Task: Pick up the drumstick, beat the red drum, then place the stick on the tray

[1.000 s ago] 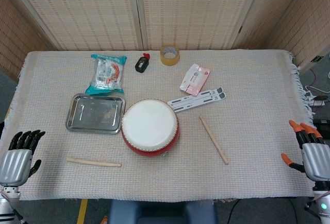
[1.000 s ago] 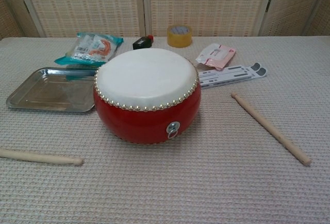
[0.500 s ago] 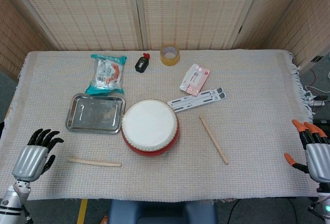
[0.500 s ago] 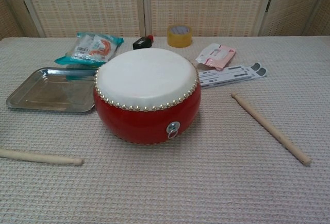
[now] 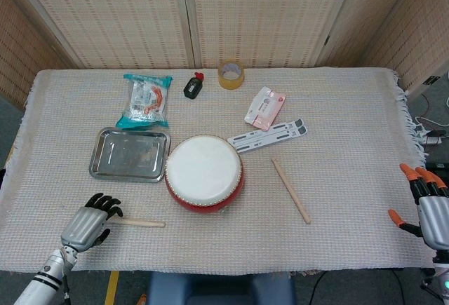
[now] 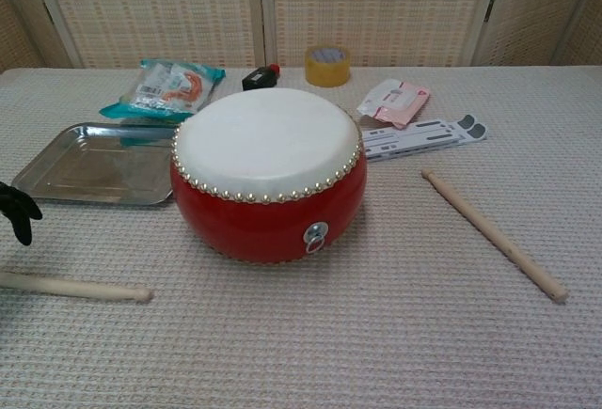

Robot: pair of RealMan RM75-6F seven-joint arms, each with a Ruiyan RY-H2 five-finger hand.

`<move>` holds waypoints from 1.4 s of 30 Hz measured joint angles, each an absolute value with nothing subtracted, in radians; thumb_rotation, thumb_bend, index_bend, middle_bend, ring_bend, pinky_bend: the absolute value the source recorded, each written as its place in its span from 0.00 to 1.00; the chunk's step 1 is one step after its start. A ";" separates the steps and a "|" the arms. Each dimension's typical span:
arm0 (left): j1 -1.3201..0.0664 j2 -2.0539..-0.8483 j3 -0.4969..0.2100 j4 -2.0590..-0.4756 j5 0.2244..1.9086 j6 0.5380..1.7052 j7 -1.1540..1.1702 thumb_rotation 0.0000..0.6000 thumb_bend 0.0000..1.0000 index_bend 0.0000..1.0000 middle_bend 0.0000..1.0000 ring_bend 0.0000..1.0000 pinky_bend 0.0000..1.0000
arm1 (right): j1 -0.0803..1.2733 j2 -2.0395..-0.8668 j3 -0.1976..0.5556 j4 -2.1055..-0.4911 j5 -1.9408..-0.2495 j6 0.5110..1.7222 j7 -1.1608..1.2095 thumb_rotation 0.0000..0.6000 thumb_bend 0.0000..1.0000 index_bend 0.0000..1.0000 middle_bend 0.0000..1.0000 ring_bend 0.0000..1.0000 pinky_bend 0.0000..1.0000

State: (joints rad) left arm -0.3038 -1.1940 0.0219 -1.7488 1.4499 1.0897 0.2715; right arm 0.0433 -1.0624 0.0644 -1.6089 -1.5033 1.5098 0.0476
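A red drum (image 5: 204,173) with a white skin (image 6: 268,141) stands in the middle of the table. One wooden drumstick (image 5: 139,222) lies in front of the drum's left side (image 6: 75,287). My left hand (image 5: 90,224) hovers over that stick's left end, its dark fingers (image 6: 17,210) spread and holding nothing. A second drumstick (image 5: 291,191) lies right of the drum (image 6: 494,233). The steel tray (image 5: 130,154) sits left of the drum (image 6: 85,166). My right hand (image 5: 428,206) stays at the table's right edge, fingers apart.
Behind the drum lie a snack packet (image 5: 145,100), a small black bottle (image 5: 193,85), a roll of tape (image 5: 231,75), a pink wipes pack (image 5: 265,107) and a grey folding stand (image 5: 268,135). A woven cloth (image 5: 351,123) covers the table.
My left hand has travelled right from the table's left edge to the near drumstick's left end. The right hand has shifted slightly; the objects are unmoved.
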 measured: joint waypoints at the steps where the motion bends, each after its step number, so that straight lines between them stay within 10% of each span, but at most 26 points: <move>1: -0.306 -1.207 0.022 -1.748 1.441 1.087 0.276 1.00 0.33 0.40 0.19 0.13 0.09 | 0.043 -1.063 0.064 -1.606 -1.503 1.509 0.050 1.00 0.22 0.04 0.14 0.02 0.13; 35: -0.327 -1.537 -0.032 -1.643 1.189 1.129 0.430 0.99 0.29 0.49 0.12 0.00 0.00 | 0.055 -1.083 0.065 -1.539 -1.494 1.479 0.128 1.00 0.22 0.07 0.14 0.02 0.01; 42: -0.328 -1.552 -0.045 -1.646 1.154 1.131 0.406 0.69 0.30 0.49 0.12 0.00 0.00 | 0.055 -1.088 0.064 -1.529 -1.493 1.476 0.136 1.00 0.22 0.07 0.14 0.02 0.01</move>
